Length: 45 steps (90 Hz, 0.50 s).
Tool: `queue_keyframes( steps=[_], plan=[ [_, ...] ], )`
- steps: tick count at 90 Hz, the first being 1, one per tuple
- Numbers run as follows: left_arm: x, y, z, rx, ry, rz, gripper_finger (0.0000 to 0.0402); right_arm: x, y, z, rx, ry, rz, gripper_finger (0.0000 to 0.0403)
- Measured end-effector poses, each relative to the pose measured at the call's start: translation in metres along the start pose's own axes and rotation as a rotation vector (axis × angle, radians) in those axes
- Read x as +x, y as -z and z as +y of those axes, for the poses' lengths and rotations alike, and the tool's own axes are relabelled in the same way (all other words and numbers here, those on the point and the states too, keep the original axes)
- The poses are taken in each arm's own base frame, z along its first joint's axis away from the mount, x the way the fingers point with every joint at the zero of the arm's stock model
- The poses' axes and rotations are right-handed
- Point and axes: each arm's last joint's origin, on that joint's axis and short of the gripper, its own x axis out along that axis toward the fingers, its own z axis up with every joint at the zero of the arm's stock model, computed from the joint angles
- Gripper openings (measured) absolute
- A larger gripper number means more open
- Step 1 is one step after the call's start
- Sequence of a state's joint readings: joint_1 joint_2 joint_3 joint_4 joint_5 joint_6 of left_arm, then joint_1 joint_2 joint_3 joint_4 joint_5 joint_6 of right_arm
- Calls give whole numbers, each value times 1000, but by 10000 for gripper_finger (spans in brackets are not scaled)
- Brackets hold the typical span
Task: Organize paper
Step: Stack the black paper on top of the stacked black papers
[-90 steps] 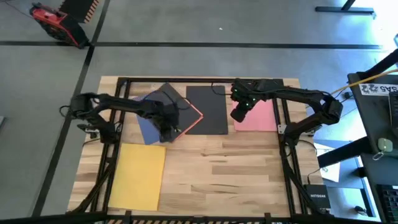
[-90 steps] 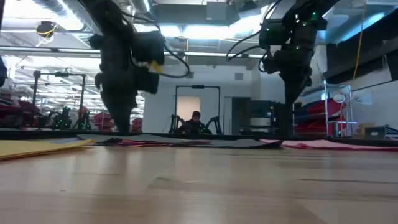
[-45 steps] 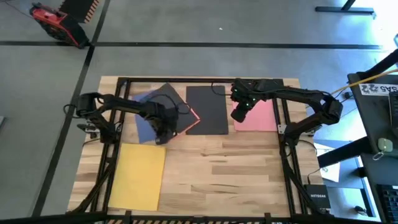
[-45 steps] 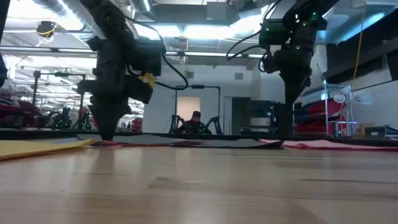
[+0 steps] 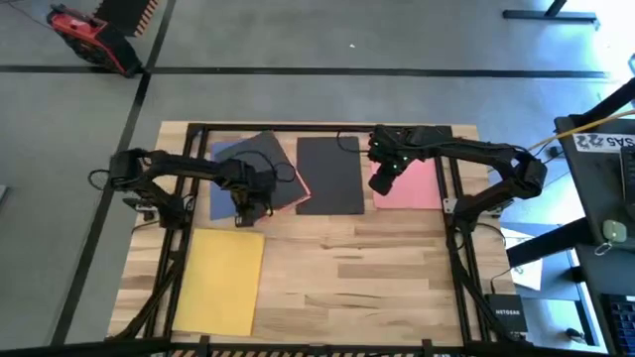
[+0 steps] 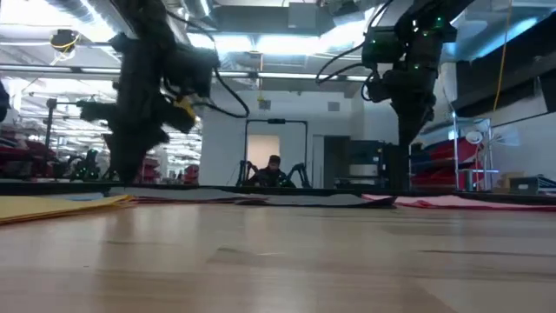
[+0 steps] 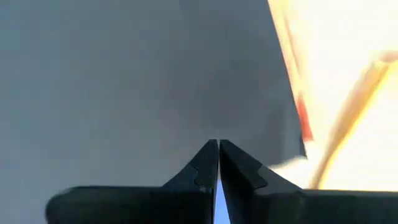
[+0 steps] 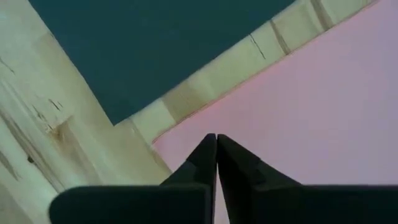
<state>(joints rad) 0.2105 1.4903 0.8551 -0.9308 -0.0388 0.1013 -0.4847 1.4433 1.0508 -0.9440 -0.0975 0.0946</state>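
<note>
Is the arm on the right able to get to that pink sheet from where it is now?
Probably yes. The right gripper hangs at the pink sheet's edge, fingers closed, and nothing lies on the sheet. The black sheet lies beside it, with bare wood between.

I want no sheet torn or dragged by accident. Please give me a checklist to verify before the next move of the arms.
1. Left gripper shut, tip low on the dark sheet: ok.
2. Right gripper shut, over the pink sheet edge: ok.
3. Sheets stacked neatly: not ok; blue sheet, dark and orange sheet overlap crookedly.
4. Yellow sheet lies apart: ok.
5. Black sheet flat: ok.
6. Fingertips touching paper: cannot tell.
</note>
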Motion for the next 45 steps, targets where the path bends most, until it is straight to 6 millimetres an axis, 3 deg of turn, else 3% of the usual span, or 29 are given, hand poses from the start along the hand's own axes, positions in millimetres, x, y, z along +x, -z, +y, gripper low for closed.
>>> queue_keyframes(
  steps=[20,45],
  plan=[
    [-28,8,0,-98,-8,-163,0,0,-2,0,-7,-2,-20,1],
    [-31,-43,17,-187,-33,-612,0,0,-6,1,-10,-6,-62,1]
  ],
)
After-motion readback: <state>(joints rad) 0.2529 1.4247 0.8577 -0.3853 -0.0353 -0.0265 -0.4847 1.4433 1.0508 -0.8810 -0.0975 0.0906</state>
